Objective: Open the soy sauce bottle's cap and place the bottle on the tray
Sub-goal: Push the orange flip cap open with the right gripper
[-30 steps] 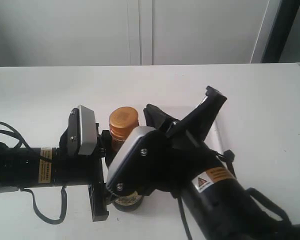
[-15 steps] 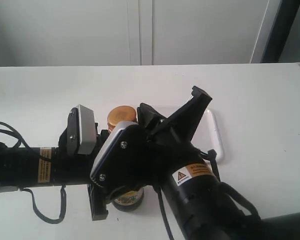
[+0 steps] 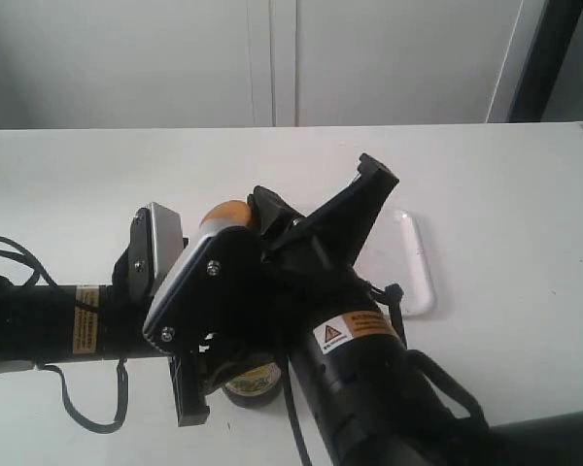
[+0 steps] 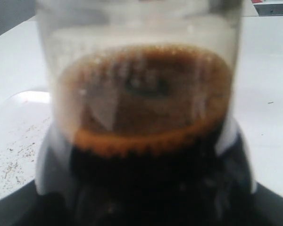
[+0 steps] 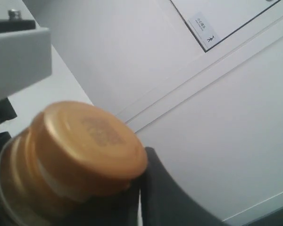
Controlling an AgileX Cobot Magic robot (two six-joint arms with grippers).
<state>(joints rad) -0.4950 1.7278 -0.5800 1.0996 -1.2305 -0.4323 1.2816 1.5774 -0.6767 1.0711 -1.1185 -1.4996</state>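
The soy sauce bottle stands upright on the table, held by my left gripper, which is shut on its body. Its dark liquid fills the left wrist view. My right arm covers most of the bottle in the exterior view. The orange-gold cap peeks out above it and looks closed. My right gripper is shut, and one black finger touches the cap's rim. The white tray lies to the right of the bottle, and its scuffed surface shows behind the bottle.
The left wrist camera housing sits close beside the cap. Loose black cables hang under the left arm. White cabinet doors stand behind the table.
My right arm has moved left over the bottle, hiding most of the cap in the exterior view and uncovering more of the tray. The left arm has not moved.
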